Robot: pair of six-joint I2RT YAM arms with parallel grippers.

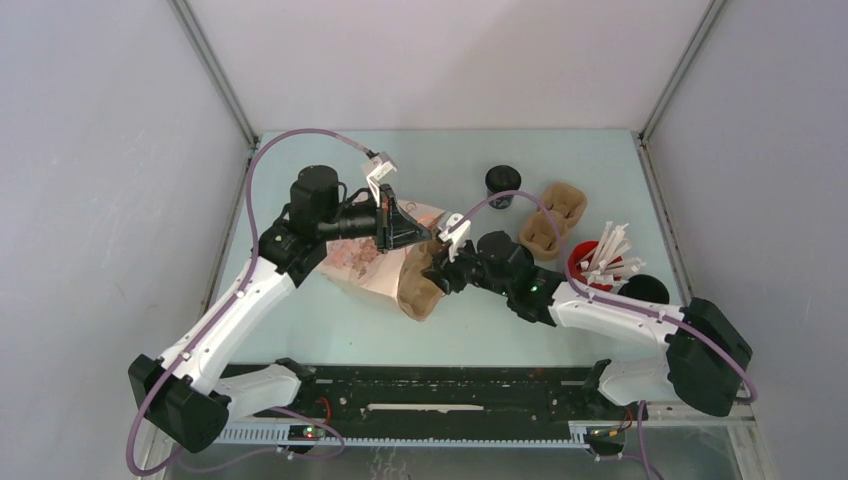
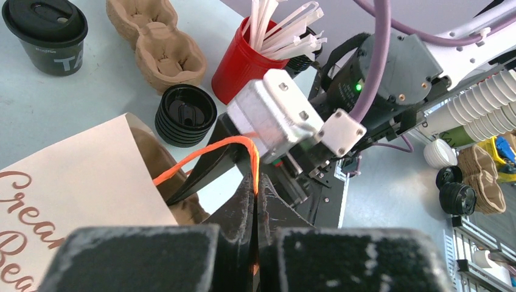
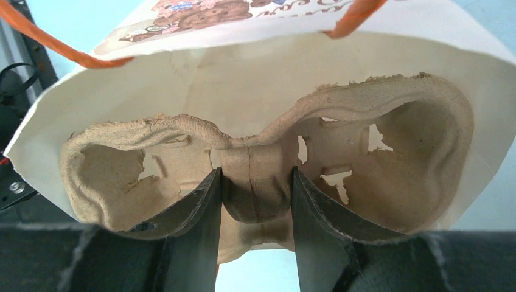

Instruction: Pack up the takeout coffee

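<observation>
Fingers of the left gripper are pressing tightly together on the orange handle of the paper bag, pinching the cord between them and holding that side of the bag's mouth up. Across from it, the right gripper is clasping the narrow middle bridge of a brown pulp cup carrier, one finger on each side of the bridge. The wrist view is showing this carrier sitting just inside the bag's open mouth, its two cup wells spreading left and right against the pale inner walls. The bag itself is held up at a slant between the two arms, its printed side facing up. The takeout coffee is standing upright on the far part of the table, outside the bag and apart from both grippers, with its black lid on. A second pulp carrier is lying just beside it, on the right. Nearer the right arm, a red cup is holding a bunch of white sticks, and a stack of black lids is sitting close beside that cup.
</observation>
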